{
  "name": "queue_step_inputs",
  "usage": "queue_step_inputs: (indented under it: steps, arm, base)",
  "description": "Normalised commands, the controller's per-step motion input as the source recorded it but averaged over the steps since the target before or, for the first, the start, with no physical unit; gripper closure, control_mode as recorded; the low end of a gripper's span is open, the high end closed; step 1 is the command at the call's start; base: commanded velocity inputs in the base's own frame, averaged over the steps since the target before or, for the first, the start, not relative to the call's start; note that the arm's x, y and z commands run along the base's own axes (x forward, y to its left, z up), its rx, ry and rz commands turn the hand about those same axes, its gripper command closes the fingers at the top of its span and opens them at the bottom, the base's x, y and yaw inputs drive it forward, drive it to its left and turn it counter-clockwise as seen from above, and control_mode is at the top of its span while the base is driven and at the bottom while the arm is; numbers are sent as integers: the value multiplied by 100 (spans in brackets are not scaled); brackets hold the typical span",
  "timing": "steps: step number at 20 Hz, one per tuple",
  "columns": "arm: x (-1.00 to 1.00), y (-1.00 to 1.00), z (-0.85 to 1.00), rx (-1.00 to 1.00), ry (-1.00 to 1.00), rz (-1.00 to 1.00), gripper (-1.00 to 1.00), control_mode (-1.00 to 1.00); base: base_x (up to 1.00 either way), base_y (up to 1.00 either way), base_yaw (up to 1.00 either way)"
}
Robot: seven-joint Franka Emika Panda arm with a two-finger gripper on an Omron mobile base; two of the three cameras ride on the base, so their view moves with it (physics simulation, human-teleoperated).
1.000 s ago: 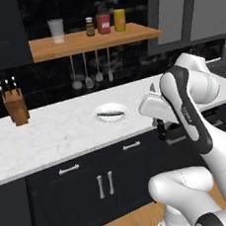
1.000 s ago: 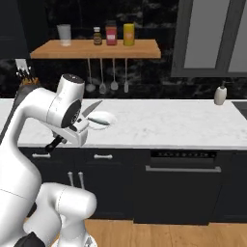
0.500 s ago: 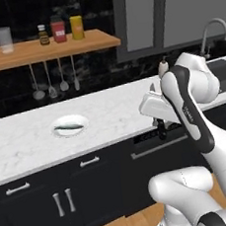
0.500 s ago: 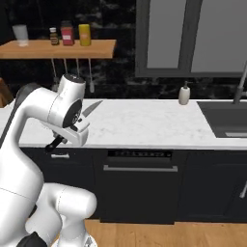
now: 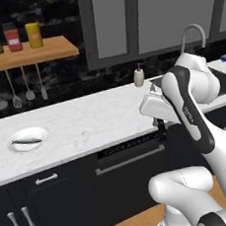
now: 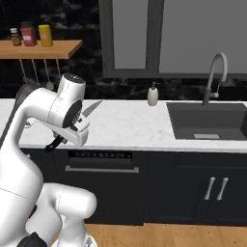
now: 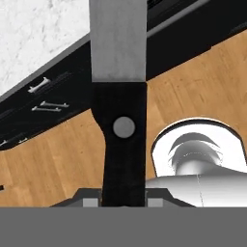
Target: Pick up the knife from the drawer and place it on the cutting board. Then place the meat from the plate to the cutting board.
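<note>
Far left on the white marble counter (image 5: 86,123) sits the plate (image 5: 27,140) with the meat (image 5: 26,141) lying on it, well apart from the arm. To the right, in front of the black cabinets (image 5: 127,178), the gripper (image 7: 123,201) is clamped on the knife (image 7: 119,116), fingers tight on its dark handle, the grey blade (image 6: 91,108) slanting up over the counter edge, with the sink (image 6: 212,120) farther right.

Flat, even rendered light with no clear source; the white marble surface (image 5: 86,123) reads brightest, the cabinets and backsplash near black. Shadows are soft and faint. Both base views look slightly soft and grainy. In the hand view the knife (image 7: 118,91) looms large and sharp-edged toward 12 o'clock, without glare.
</note>
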Motion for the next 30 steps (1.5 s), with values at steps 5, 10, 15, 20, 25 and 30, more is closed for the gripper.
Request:
queue_step_inputs:
  steps: [5, 10, 15, 20, 25, 30]
  arm:
    - [0, 0, 0, 0, 0, 0, 100, 100]
    - [0, 0, 0, 0, 0, 0, 100, 100]
    - [0, 0, 0, 0, 0, 0, 100, 100]
    - [0, 0, 0, 0, 0, 0, 100, 100]
    - [0, 0, 0, 0, 0, 0, 100, 100]
    - [0, 0, 0, 0, 0, 0, 100, 100]
  base:
    - [41, -72, 16]
    - [11, -80, 20]
    - [7, -84, 12]
    - [9, -90, 7]
    - [8, -92, 7]
    - [26, -86, 8]
